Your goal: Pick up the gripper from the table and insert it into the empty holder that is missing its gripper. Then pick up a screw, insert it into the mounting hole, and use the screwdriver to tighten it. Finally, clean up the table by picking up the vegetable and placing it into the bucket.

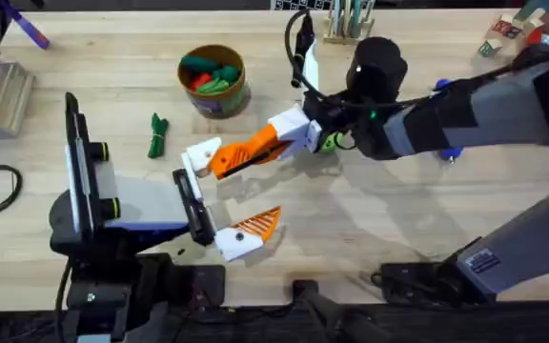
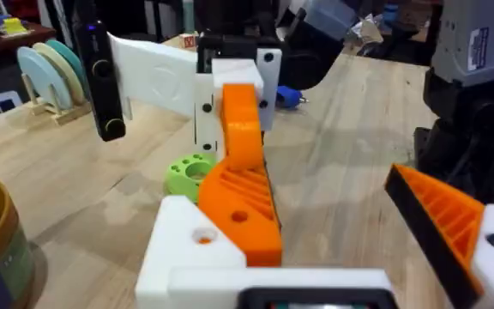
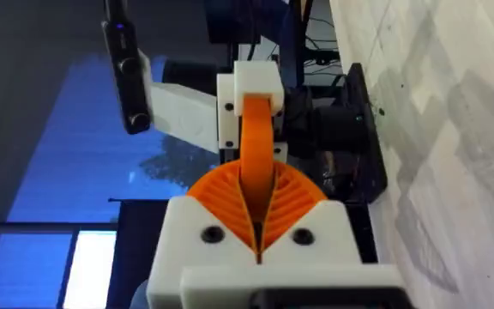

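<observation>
Right claw (image 1: 279, 135) clenched on the orange wedge-shaped plastic finger (image 1: 241, 154), reaching across the middle of the pale wooden table (image 1: 379, 200). I read the far end of that finger as meeting the white plastic mount block (image 1: 198, 155) on my left arm's jaw, the one lacking its pad. From the right wrist view the finger runs straight from my pads to that block, but I cannot tell whether it is fully seated. Left claw (image 1: 229, 192) released, jaws spread wide, the other jaw carrying its own fixed orange pad. My judgement: insertion is under way, not confirmed done. Everything after it is left. The screw is not yet in. The blue pen-shaped screwdriver (image 1: 449, 152) lies on the table beyond my right forearm, partly hidden by it, untouched. The small dark-green knotted toy vegetable (image 1: 157, 135) lies on the wood near the left arm. It is apart from the round tub with the tan-yellow rim (image 1: 213, 92), which already holds other toy pieces. A lime-green disc with holes (image 2: 189, 173) sits just behind the right claw.
</observation>
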`<state>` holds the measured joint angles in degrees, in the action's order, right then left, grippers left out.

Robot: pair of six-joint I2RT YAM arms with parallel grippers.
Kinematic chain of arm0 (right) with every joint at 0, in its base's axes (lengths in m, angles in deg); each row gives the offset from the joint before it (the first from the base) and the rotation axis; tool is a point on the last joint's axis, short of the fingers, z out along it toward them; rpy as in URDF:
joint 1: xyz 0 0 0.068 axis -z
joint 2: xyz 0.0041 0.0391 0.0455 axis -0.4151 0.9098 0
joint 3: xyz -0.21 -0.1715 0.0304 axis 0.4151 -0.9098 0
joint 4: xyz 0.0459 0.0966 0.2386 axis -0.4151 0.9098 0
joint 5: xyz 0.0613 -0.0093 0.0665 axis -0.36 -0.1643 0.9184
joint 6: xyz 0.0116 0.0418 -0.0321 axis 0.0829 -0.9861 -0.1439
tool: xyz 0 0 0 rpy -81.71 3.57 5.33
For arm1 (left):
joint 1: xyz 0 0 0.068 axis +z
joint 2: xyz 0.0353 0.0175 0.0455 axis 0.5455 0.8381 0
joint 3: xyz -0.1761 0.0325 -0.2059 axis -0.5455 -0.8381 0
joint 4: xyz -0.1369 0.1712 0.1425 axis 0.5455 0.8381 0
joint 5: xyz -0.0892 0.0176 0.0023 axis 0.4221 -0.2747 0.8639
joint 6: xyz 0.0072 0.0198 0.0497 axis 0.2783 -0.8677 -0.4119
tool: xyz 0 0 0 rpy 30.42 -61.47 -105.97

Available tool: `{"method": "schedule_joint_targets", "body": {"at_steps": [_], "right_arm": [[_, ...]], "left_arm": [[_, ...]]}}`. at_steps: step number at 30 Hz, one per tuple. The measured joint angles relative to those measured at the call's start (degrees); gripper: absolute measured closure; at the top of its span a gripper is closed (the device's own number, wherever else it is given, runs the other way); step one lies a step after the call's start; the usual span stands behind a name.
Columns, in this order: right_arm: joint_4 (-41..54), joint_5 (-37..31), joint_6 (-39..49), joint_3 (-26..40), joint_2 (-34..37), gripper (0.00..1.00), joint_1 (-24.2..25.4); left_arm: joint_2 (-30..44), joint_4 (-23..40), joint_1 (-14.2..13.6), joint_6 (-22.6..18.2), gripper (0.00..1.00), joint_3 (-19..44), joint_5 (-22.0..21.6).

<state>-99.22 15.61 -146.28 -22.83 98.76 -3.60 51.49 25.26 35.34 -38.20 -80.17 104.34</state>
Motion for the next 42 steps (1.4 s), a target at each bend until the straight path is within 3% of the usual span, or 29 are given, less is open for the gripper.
{"method": "schedule_joint_targets", "body": {"at_steps": [42], "right_arm": [[-0.24, -8.5, -0.31, 0.02, 0.0, 0.992, -3.57]], "left_arm": [[0.0, -0.02, 0.11, 0.24, 0.015, 0.0, -0.48]]}}
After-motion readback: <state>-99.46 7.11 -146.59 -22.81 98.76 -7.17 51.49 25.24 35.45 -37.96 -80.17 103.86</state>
